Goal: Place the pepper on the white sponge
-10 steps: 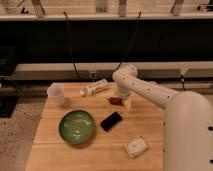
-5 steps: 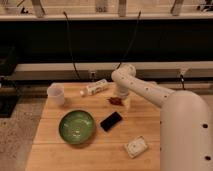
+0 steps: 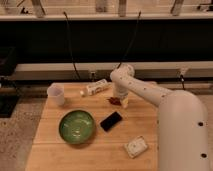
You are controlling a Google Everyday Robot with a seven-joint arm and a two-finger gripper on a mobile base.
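Note:
The pepper (image 3: 114, 100) is a small dark red-brown shape lying on the wooden table (image 3: 55, 150) at the back centre. My gripper (image 3: 121, 101) points down right at the pepper's right end, touching it or nearly so. The white arm reaches in from the right. The white sponge (image 3: 136, 147) lies flat near the table's front right, well apart from the gripper and the pepper.
A green bowl (image 3: 76, 126) sits front left of the pepper, with a black phone (image 3: 111, 120) just right of it. A white cup (image 3: 56, 93) stands at the back left. A white bottle (image 3: 96, 88) lies on its side behind the pepper.

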